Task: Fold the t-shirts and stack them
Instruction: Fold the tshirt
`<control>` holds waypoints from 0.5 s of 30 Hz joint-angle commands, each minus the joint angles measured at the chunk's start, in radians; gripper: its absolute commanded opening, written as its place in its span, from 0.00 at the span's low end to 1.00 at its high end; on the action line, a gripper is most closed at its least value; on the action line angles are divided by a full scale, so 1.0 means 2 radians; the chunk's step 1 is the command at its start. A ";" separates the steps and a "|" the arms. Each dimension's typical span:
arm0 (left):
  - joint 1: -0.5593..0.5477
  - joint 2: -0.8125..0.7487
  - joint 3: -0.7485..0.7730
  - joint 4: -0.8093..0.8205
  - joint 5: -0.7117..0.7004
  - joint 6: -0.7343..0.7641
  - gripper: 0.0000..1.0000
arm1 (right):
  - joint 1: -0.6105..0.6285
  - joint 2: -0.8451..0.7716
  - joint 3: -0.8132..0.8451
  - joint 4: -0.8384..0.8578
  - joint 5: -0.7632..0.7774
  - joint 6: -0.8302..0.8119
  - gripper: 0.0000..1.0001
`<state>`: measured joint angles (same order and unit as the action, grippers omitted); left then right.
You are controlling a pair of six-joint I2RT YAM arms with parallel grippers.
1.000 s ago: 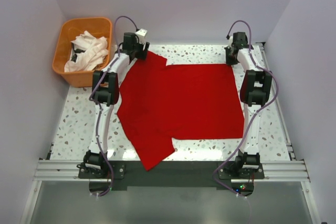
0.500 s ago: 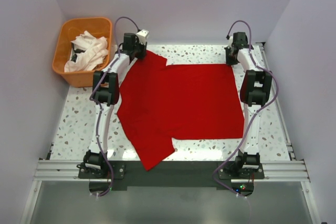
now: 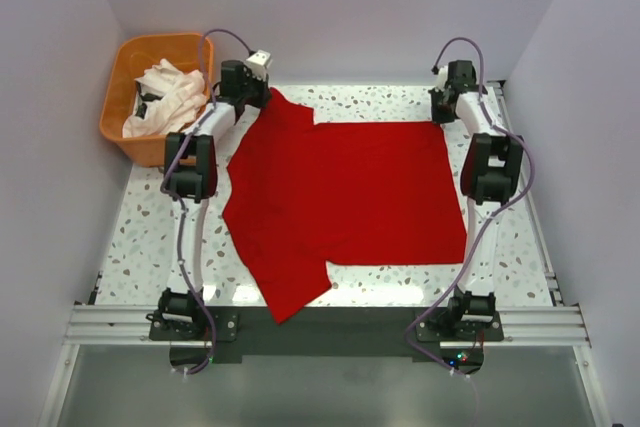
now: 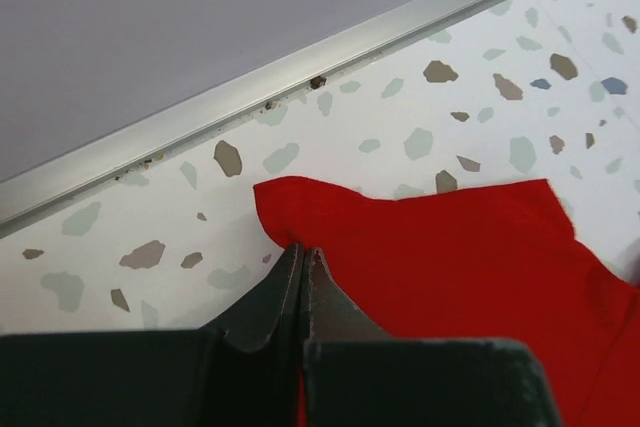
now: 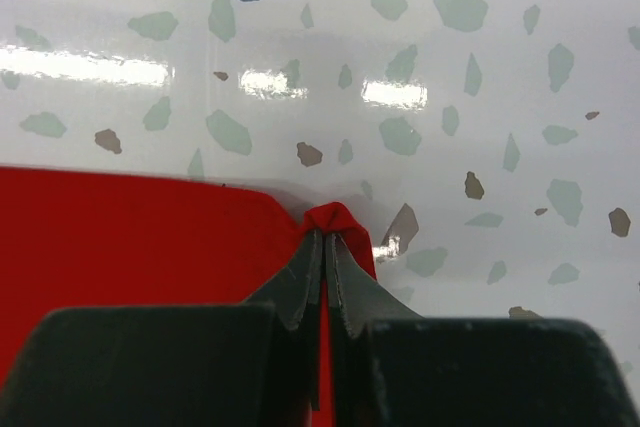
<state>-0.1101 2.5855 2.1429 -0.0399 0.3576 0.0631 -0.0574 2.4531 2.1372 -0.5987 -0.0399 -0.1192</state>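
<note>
Top external view showed the red t-shirt (image 3: pixel 350 197) spread flat on the speckled desk (image 3: pixel 150 237), just right of the orange basket (image 3: pixel 112 132), which held the crumpled white t-shirts (image 3: pixel 170 97). On the shirt's far corner nearest the basket, the left claw (image 4: pixel 303 255) was clamped tight. The right claw (image 5: pixel 326 239) pinched the far corner well away from the basket.

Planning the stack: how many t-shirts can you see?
2 at least: the red t-shirt spread on the table, and white cloth bunched in the orange basket far left, which may be several shirts.
</note>
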 commanded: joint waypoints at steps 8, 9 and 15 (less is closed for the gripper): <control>0.018 -0.194 -0.167 0.140 0.070 -0.004 0.00 | -0.006 -0.119 -0.061 0.046 -0.057 -0.028 0.00; 0.020 -0.214 -0.191 0.140 0.073 -0.003 0.00 | -0.007 -0.130 -0.067 0.047 -0.059 -0.031 0.00; 0.026 -0.311 -0.304 0.153 0.094 0.021 0.00 | -0.015 -0.169 -0.116 0.049 -0.083 -0.055 0.00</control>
<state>-0.0776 2.0842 1.6314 0.1810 0.5056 0.0719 -0.0708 2.1956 1.9442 -0.5423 -0.1555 -0.1883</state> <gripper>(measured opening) 0.018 0.011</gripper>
